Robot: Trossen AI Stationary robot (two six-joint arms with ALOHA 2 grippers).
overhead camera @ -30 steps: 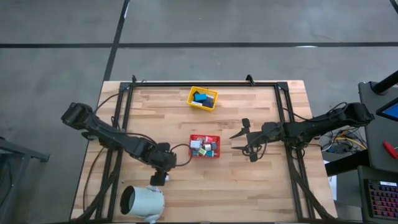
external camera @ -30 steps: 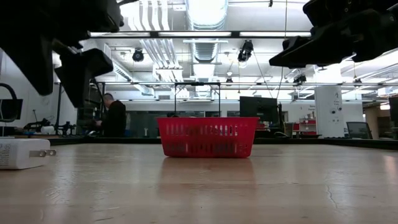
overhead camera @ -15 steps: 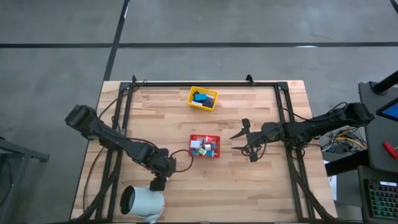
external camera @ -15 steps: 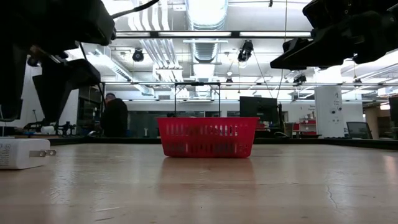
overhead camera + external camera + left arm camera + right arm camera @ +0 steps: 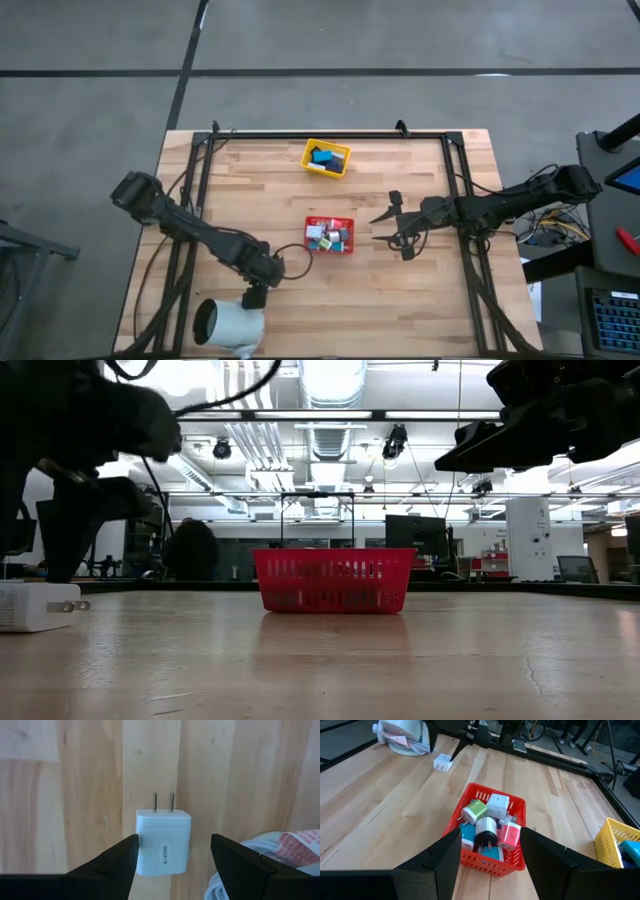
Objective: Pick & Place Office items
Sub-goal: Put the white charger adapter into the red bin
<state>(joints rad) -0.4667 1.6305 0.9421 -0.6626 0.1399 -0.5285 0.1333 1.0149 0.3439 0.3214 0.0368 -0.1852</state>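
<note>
Your left hand (image 5: 172, 862) hangs released over a white charger (image 5: 163, 841) lying flat on the desk (image 5: 420, 290), prongs pointing away, one finger on either side, not touching. A white cable coil (image 5: 228, 324) lies just beside it. Your right hand (image 5: 390, 225) waits released near the red tray (image 5: 330, 234), which holds mixed chargers (image 5: 487, 822). More sit in the yellow tray (image 5: 326, 157).
</note>
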